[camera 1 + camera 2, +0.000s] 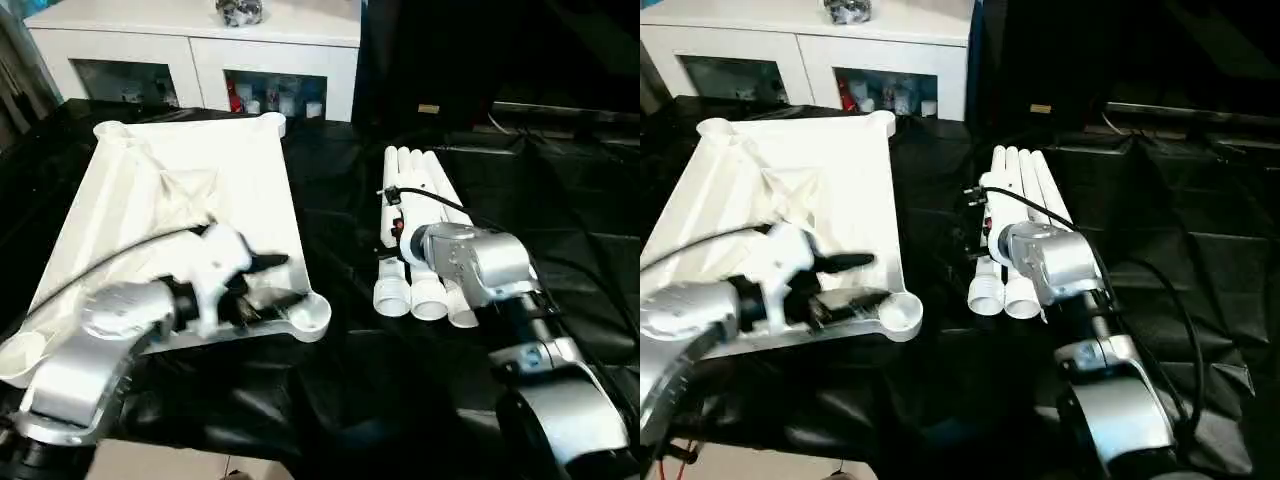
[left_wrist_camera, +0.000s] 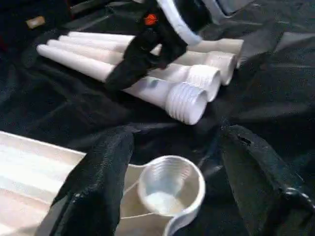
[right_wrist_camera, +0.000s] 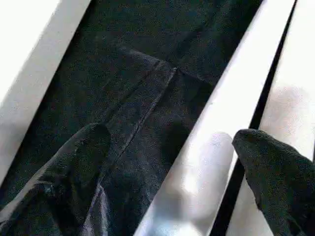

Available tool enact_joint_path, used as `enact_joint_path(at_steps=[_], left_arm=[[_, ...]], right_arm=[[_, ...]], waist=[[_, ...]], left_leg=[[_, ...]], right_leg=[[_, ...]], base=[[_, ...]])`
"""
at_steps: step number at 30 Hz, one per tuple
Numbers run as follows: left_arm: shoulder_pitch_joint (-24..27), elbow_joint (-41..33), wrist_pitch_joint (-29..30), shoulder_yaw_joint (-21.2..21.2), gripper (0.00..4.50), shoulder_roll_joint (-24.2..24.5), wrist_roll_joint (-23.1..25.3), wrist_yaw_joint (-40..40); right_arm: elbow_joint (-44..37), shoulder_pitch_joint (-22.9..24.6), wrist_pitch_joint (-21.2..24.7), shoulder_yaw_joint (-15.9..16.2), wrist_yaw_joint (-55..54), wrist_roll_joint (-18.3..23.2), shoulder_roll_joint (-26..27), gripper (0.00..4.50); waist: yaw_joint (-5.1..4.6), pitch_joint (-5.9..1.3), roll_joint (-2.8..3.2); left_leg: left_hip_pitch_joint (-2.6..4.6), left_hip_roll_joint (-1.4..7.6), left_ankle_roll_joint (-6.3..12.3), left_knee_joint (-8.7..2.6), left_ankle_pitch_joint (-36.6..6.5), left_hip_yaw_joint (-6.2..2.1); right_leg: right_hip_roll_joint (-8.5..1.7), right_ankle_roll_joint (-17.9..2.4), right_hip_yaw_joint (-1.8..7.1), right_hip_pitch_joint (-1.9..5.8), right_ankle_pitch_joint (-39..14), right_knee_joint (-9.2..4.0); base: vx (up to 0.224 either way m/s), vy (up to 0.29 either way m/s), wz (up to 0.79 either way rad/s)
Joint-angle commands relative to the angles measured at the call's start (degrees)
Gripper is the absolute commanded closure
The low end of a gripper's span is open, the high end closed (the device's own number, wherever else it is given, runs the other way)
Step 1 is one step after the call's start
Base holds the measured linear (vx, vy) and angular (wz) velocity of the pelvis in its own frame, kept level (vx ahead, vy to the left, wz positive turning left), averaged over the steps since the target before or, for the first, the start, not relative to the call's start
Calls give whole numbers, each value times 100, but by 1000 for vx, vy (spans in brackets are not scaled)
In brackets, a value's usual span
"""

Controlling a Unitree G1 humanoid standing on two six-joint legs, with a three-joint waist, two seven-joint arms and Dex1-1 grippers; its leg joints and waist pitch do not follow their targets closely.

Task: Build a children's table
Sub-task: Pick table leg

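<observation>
The white tabletop [image 1: 200,190] lies upside down on the black cloth, left of centre, ribs facing up. My left gripper [image 1: 288,280] hovers open just above its near right corner socket [image 2: 170,187], one finger on each side and nothing held. To the right, the white tubular legs [image 1: 415,175] lie bundled side by side, threaded ends towards me. My right gripper [image 3: 172,142] is down on the bundle and open, its fingers [image 3: 83,152] straddling the leftmost leg [image 3: 206,162] without closing on it.
A white cabinet [image 1: 200,50] with glass doors stands behind the tabletop. Black cloth [image 1: 560,200] covers the whole work surface, wrinkled on the right. A black cable [image 1: 440,200] runs across the legs to my right wrist.
</observation>
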Motion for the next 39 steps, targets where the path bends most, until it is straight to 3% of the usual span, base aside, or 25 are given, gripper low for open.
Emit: enact_joint_path(at_steps=[1,7,8,11,15,22,23,24,25,27,29,30,31,32,33,36,39], left_arm=[[-26,-124,141,-100,82,107,-77,-25],[-134,306,-195,-278,35,22,102,-6],[-172,456,-274,-302,35,-4,125,-22],[-262,884,-528,-346,7,-42,182,-62],[-318,1188,-726,-386,7,-46,223,-87],[-551,1868,-1076,-482,7,-163,342,-130],[-569,1916,-1111,-486,0,-169,348,-139],[-608,1993,-1119,-504,0,-187,360,-141],[-654,2076,-1114,-535,0,-203,367,-144],[-715,2208,-1102,-568,0,-226,340,-171],[-430,1759,-997,-499,0,-83,214,-202],[-372,1665,-977,-485,0,-55,193,-205],[-128,1286,-911,-426,0,64,118,-218],[320,647,-939,-321,0,301,53,-265],[320,647,-939,-321,0,301,53,-265],[466,477,-1164,-252,0,415,96,-364],[466,477,-1164,-252,0,415,96,-364]], right_arm=[[163,-133,111,-7,27,15,26,0],[487,-217,300,100,79,-62,102,0],[602,-266,319,90,5,-96,121,0],[963,-431,370,-7,-107,-110,201,0],[1231,-552,406,13,-59,-136,225,0],[1838,-799,524,-197,-166,-61,323,0],[1890,-823,516,-222,-175,-55,330,29],[1967,-856,510,-285,-193,-23,338,36],[2060,-900,499,-349,-193,12,336,36],[2217,-971,477,-452,-197,72,344,55],[2310,-1013,460,-486,-201,90,355,78],[2321,-1019,457,-489,-200,91,356,80],[2364,-1039,446,-503,-199,91,359,85],[2435,-1083,425,-549,-189,97,354,113],[2435,-1083,425,-549,-189,97,354,113],[2600,-1160,334,-664,-213,116,364,132],[2600,-1160,334,-664,-213,116,364,132]], waist=[[2,-352,65],[2,-362,53],[5,-362,89],[-10,-369,62],[-1,-383,69],[36,-379,12],[30,-382,25],[24,-373,-22],[39,-379,1],[35,-377,-40],[47,-396,-3],[23,-385,-17],[25,-395,-10],[0,-391,-57],[-6,-374,-51],[32,-335,-3],[47,-318,-18]], left_leg=[[47,175,-272,-442,-644,-20],[43,169,-238,-438,-506,-18],[51,170,-256,-436,-540,-20],[53,160,-290,-438,-589,-17],[49,177,-279,-435,-490,-22],[45,193,-202,-441,-364,-11],[57,196,-215,-442,-398,-11],[51,199,-207,-448,-424,-5],[57,197,-210,-444,-416,-8],[48,199,-200,-447,-394,-4],[55,225,-207,-438,-326,-16],[22,225,-196,-452,-278,-25],[38,229,-188,-436,-251,-13],[-5,243,-143,-443,-217,-23],[-9,242,-120,-449,-270,-16],[91,235,-164,-457,-634,31],[95,242,-326,-487,-891,18]], right_leg=[[-310,-1204,211,276,-388,-401],[-303,-1256,205,292,-138,-389],[-310,-1259,207,286,-175,-387],[-316,-1278,208,288,-263,-401],[-327,-1318,207,302,-5,-372],[-357,-1363,209,317,86,-358],[-358,-1366,205,304,33,-363],[-355,-1357,207,308,-7,-375],[-371,-1357,211,307,-49,-367],[-368,-1356,210,314,-36,-365],[-397,-1389,206,315,109,-330],[-386,-1396,197,330,165,-328],[-382,-1419,191,322,272,-317],[-399,-1447,188,348,358,-306],[-390,-1433,188,334,281,-317],[-347,-1392,194,226,-304,-391],[-352,-1267,196,225,-672,-405]], base=[[0,0,0],[0,0,0],[0,0,0],[0,0,0],[0,0,0],[0,0,0],[0,0,0],[0,0,0],[0,0,0],[0,0,0],[0,0,0],[0,0,0],[0,0,0],[0,0,0],[0,0,0],[0,0,0],[0,0,0]])
